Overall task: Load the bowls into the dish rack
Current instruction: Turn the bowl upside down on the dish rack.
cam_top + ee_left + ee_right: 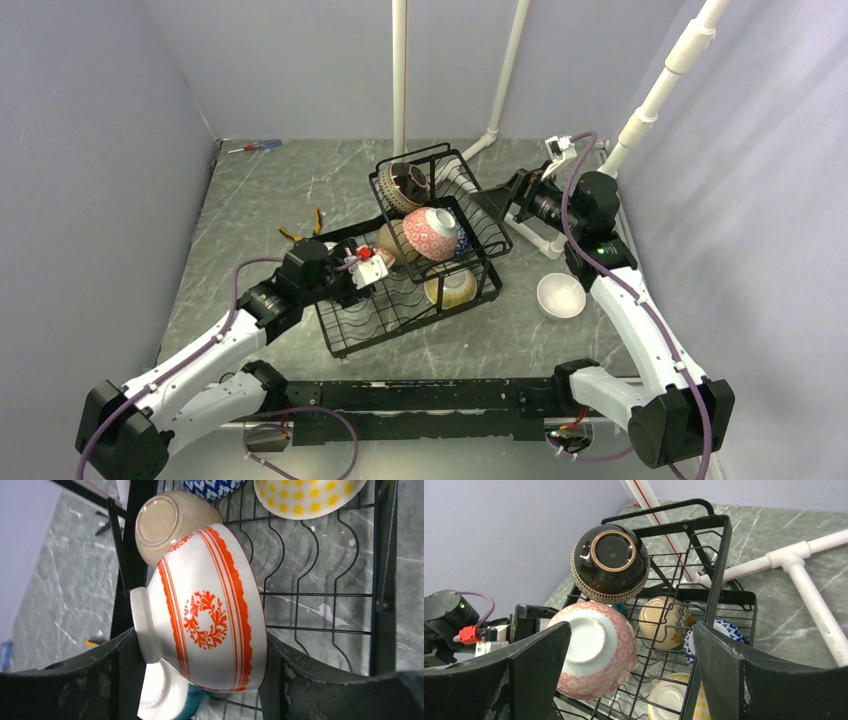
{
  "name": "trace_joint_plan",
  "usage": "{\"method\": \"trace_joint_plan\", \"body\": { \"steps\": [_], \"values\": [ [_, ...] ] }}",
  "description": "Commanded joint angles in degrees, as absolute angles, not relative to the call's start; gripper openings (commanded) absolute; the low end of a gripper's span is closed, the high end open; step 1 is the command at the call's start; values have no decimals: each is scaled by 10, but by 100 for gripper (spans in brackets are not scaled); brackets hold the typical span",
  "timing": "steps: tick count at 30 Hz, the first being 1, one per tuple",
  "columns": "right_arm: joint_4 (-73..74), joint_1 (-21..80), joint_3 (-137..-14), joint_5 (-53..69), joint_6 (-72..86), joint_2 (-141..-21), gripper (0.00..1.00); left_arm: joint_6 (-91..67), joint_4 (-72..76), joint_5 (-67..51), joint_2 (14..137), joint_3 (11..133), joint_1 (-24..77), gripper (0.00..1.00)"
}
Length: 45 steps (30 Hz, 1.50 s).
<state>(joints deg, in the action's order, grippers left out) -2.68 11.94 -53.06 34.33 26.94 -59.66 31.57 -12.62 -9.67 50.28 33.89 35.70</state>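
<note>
Bowl, red-on-white point(205, 615), mid-placement: your left pincer point(202, 647) clamps it foot-to-rim, on its side, low over rack point(370, 322), right by beige bowl point(165, 525); touching or not, can't tell. Next: ease down, seat it btwn wires, then let go. Right pincer point(631, 630) wide open, empty, facing upper basket point(719, 545). Plain white bowl point(561, 295) sits on worktop point(260, 200) near right arm; prob. nxt pickup.

The marble table point(250, 200) bears the dish rack point(400, 322), beneath the left jaws. A white bowl point(561, 295) sits to the right of the right jaws.
</note>
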Motion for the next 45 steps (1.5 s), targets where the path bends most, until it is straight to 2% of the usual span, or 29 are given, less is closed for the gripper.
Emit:
{"method": "trace_joint_plan", "body": {
  "steps": [1, 6, 15, 31, 41, 42, 43, 44, 45],
  "values": [
    [-22, 117, -528, 327, 245, -579, 96, 398, 11, -135, 515, 328, 360, 2],
    [-19, 115, -527, 325, 242, -577, 97, 469, 86, -163, 535, 292, 384, 3],
    [-14, 115, -528, 322, 240, -579, 97, 548, 138, -140, 594, 267, 432, 3],
    [-10, 113, -527, 321, 237, -573, 98, 616, 267, 25, 756, 250, 543, 3],
    [-3, 112, -527, 317, 234, -570, 98, 619, 280, 53, 789, 261, 563, 3],
    [-3, 112, -527, 316, 234, -570, 98, 616, 276, 57, 787, 263, 563, 8],
    [-3, 112, -527, 317, 233, -570, 98, 615, 270, 59, 785, 265, 563, 16],
    [-3, 111, -527, 317, 233, -570, 98, 614, 266, 61, 782, 266, 564, 28],
    [-3, 112, -527, 318, 233, -570, 98, 612, 263, 62, 778, 265, 564, 46]
  ]
}}
